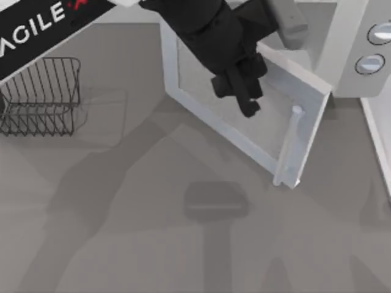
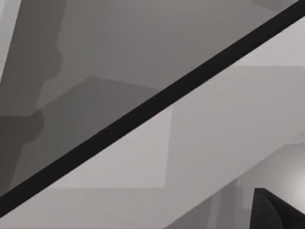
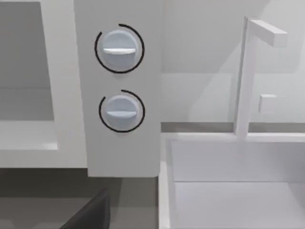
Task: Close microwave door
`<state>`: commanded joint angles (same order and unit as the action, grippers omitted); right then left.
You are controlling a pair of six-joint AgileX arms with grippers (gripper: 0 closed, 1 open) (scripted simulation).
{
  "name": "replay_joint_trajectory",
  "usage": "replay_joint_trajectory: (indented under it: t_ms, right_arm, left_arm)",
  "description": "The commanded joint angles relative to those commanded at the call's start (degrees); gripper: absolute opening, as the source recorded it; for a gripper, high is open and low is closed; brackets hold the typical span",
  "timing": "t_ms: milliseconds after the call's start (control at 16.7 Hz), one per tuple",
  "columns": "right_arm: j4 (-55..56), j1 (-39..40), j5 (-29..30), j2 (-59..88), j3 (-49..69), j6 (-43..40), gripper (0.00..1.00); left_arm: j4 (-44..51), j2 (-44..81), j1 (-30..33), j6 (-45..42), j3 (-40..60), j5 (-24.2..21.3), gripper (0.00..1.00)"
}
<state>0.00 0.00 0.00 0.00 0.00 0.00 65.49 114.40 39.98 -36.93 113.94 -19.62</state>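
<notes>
The microwave (image 1: 351,36) stands at the back right, its two round grey knobs (image 1: 370,63) facing the front. Its door (image 1: 195,97) is swung partly open toward the table's middle, with the pale bar handle (image 1: 294,143) on the free edge. My left gripper (image 1: 244,101), black, hangs over the door's window just left of the handle. In the left wrist view one dark fingertip (image 2: 276,212) sits before pale grey surfaces crossed by a dark diagonal band. The right wrist view faces the microwave's panel (image 3: 121,152) and knobs (image 3: 119,50), with a dark finger (image 3: 90,214) at the edge.
A dark wire rack (image 1: 40,94) stands at the table's left. A white sink (image 3: 228,191) with a tall faucet (image 3: 245,76) sits beside the microwave; its rim (image 1: 379,140) runs along the table's right edge. Bare grey table lies in front.
</notes>
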Motion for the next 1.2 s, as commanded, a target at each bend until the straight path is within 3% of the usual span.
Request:
replay_joint_trajectory:
  t_ms: [240,1200]
  right_arm:
    - [0.00,0.00,0.00,0.00,0.00,0.00,1.00]
    - [0.00,0.00,0.00,0.00,0.00,0.00,1.00]
  left_arm:
    - [-0.65,0.87,2.75,-0.58,2.10,-1.36,0.00]
    - [3.15,5.96,3.45,4.27,4.68,0.93,0.00]
